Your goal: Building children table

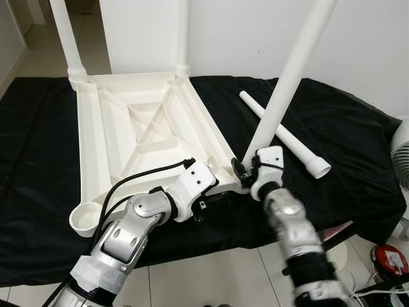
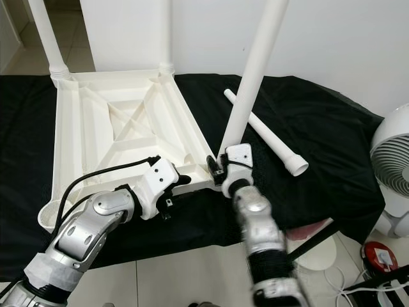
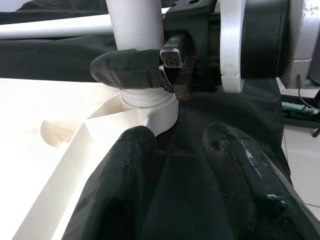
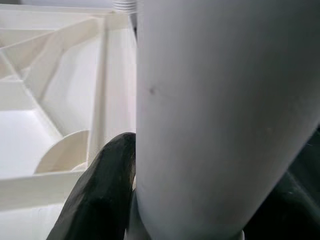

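A white plastic tabletop (image 1: 137,128) lies upside down on a black cloth (image 1: 358,153). Two white legs (image 1: 67,38) (image 1: 183,32) stand in its far corners. My right gripper (image 1: 246,169) is shut on a third leg (image 1: 291,77), which leans to the right with its foot at the near right corner socket (image 3: 150,107). In the right wrist view this leg (image 4: 220,125) is pressed against one finger (image 4: 100,190). My left gripper (image 3: 177,145) is open low at the same corner, one finger (image 3: 120,190) against the table's rim and the other finger (image 3: 245,175) over the cloth. A fourth leg (image 1: 287,137) lies loose on the cloth.
The near left corner socket (image 1: 86,220) holds nothing. A white fan (image 2: 393,160) stands on the floor at the right, with a red object (image 1: 390,259) and cables beside it. A white wall rises behind the cloth, and pale floor tiles lie in front.
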